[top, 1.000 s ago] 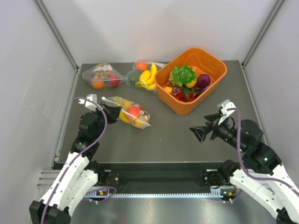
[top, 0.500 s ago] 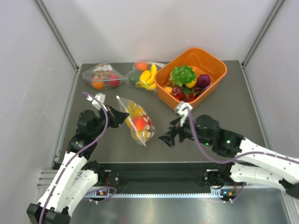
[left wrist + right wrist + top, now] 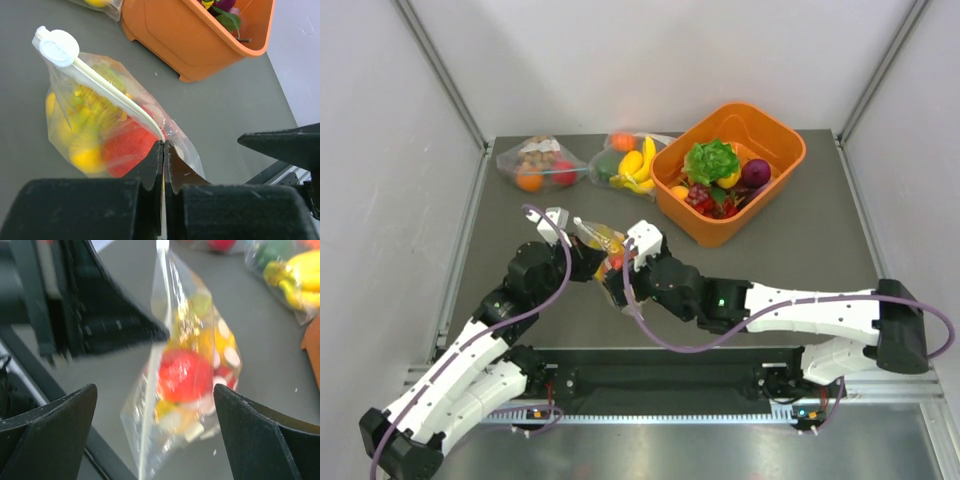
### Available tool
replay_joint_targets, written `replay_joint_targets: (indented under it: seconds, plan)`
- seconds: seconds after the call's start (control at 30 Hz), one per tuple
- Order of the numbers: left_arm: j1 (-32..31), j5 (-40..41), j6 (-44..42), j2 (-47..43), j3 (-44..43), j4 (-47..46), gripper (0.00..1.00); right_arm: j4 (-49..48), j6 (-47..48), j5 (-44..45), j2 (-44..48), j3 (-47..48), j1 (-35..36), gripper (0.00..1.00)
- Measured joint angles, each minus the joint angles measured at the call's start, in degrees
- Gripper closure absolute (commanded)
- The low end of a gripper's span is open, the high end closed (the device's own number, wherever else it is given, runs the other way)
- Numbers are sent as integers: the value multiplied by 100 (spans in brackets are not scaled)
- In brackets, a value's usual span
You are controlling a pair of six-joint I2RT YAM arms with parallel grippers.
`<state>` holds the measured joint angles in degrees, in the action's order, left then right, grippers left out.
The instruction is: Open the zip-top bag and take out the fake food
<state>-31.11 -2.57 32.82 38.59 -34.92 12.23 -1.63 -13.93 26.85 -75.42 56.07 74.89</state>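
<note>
Two left fingers (image 3: 150, 167) were clamped together on the zip-top bag (image 3: 95, 130) at its seal, holding it above the tabletop (image 3: 225, 115), nine o'clock of centre. The right fingers (image 3: 55, 425) stood apart (touching nothing). They should probably pinch the bag, away from the white slider (image 3: 59, 47), as the left fingers let go, the fake food (image 3: 185, 374) bunched below.

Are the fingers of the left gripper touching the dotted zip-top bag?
Touching. In the left wrist view the left gripper is shut on the zip-top bag, pinching its top edge between the fingers.
</note>
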Motion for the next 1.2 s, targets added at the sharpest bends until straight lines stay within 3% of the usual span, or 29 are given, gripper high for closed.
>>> replay_joint_targets:
  seconds: [0.17,0.5,0.87,1.2]
  plan:
    - [-367,358,-46,98,-2,2,100,-125,179,564,-404,549,162,0]
    - [-566,560,-173,205,-205,155,100,-247,302,1224,-599,634,382,0]
    - [-614,975,-350,39,-271,452,100,-439,83,1744,-584,44,820,0]
    - [-619,796,-284,24,-367,446,100,-396,114,1950,-658,7,911,0]
